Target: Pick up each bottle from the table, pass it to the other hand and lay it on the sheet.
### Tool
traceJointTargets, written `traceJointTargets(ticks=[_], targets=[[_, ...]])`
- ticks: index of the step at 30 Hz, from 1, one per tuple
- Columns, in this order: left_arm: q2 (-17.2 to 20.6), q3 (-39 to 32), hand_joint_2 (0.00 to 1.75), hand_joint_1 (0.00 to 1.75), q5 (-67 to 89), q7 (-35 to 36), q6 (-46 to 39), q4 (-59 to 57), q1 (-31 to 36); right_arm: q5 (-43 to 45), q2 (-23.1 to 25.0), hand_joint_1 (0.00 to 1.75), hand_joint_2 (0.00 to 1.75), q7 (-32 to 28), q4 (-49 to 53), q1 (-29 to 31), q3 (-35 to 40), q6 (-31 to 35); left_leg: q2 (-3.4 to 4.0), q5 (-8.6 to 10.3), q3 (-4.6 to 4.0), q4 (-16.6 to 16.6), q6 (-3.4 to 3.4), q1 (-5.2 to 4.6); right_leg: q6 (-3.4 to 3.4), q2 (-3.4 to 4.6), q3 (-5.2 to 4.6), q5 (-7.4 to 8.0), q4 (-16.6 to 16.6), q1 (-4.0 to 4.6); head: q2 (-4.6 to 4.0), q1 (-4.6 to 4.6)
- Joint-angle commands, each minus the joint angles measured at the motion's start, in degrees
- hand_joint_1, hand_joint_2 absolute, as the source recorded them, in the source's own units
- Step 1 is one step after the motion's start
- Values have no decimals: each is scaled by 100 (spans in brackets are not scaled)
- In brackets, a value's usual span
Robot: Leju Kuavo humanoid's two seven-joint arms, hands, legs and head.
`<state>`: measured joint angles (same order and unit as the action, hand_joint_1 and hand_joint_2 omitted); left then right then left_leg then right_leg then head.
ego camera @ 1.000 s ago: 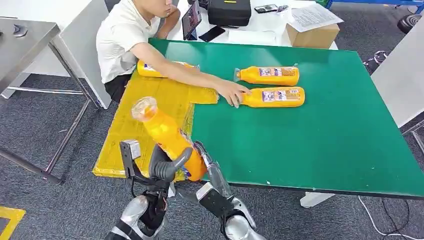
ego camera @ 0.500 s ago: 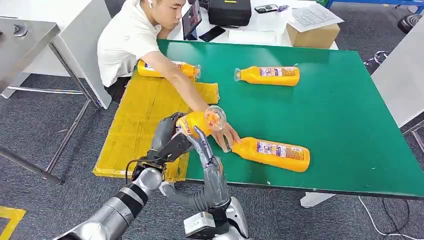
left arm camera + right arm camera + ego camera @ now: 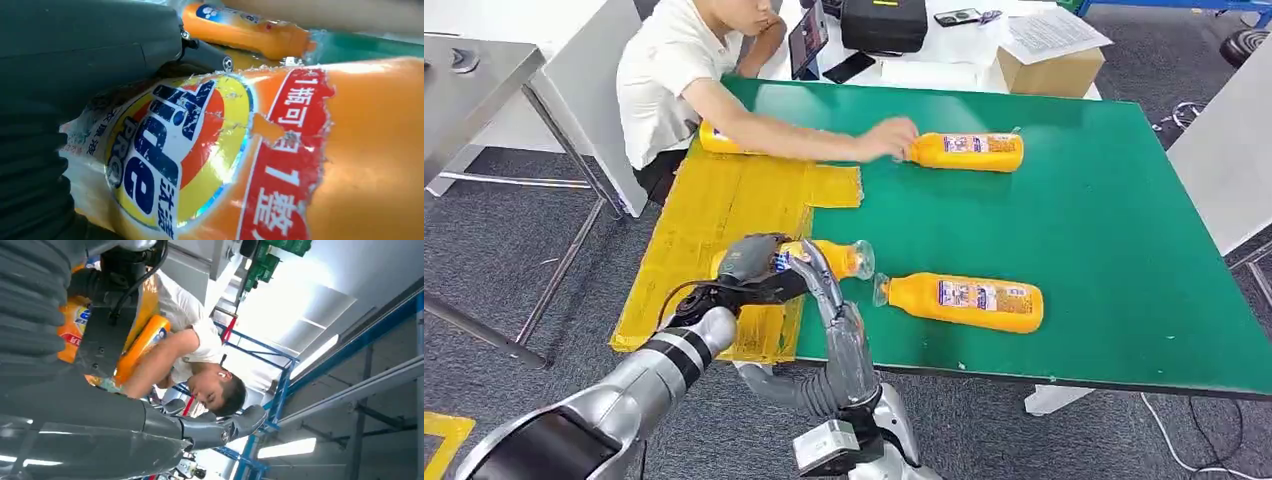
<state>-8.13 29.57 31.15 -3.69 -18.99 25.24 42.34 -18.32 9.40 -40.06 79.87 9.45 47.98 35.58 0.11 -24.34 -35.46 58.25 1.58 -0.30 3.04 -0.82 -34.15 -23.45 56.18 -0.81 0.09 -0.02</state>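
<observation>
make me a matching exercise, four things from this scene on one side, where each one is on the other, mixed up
Things:
1. bottle by the robot hands
2. near bottle
3. far bottle
4. cardboard box

Places:
A. on the white table behind the green table
B. lying alone on the green table's near part
C. a person's hand at its cap end
D. at the yellow sheet's edge, left robot hand on it

Pairs: 1-D, 2-B, 3-C, 4-A

The held bottle [image 3: 310, 165] has a label reading "PRO", "汰渍" and "1瓶可".
</observation>
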Motion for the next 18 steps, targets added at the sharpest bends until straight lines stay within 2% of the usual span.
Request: traceJointTargets(ticks=[1,2,3,4,5,6,7,9,14,18], targets=[[108,-168,175,155,-26,378,514,-923,589,113,-202,0,175,6,-91,326,209,-11,12,-7,11,2,-9,8,-9,16,8,-1,0,7,0,0],[130,-182,175,143,-22,425,606,-952,605,138,-192,0,175,6,-102,337,209,-37,12,-9,16,3,-11,9,-11,17,13,-3,0,8,0,0],[155,-231,175,105,-53,466,744,-978,605,164,-196,0,175,6,-106,345,218,-53,14,-5,15,-2,-9,4,-9,18,11,0,-2,4,0,-2],[173,-340,175,52,-143,493,907,-992,601,184,-203,0,175,6,-116,358,232,-56,21,-9,27,-3,-13,8,-13,27,20,-1,-4,7,0,0],[185,-404,175,42,-198,469,990,-990,589,213,-205,0,175,6,-130,362,235,-69,21,-8,20,-1,-11,7,-11,26,14,0,-3,7,0,0],[183,-416,175,16,-210,460,1016,-991,585,219,-210,0,175,6,-139,359,232,-69,26,-11,30,-2,-14,9,-15,33,21,-1,-3,9,0,-2],[186,-491,175,5,-276,383,1166,-973,576,245,-213,0,175,6,-148,364,244,-62,19,-7,23,-5,-10,6,-11,24,16,1,-4,6,0,0],[177,-544,175,0,-330,302,1326,-954,568,281,-231,0,175,6,-148,358,255,-66,18,-9,26,-3,-12,7,-12,24,18,-2,0,7,0,-2],[172,-303,175,0,-147,12,2033,-887,660,382,-281,0,175,6,-163,364,275,-100,6,-10,28,-1,-11,9,-11,14,24,-6,2,8,0,-2],[156,-118,175,0,13,-114,2287,-834,715,412,-298,0,175,6,-165,373,272,-123,3,-6,19,0,-10,6,-9,9,19,-3,3,5,0,-2]])
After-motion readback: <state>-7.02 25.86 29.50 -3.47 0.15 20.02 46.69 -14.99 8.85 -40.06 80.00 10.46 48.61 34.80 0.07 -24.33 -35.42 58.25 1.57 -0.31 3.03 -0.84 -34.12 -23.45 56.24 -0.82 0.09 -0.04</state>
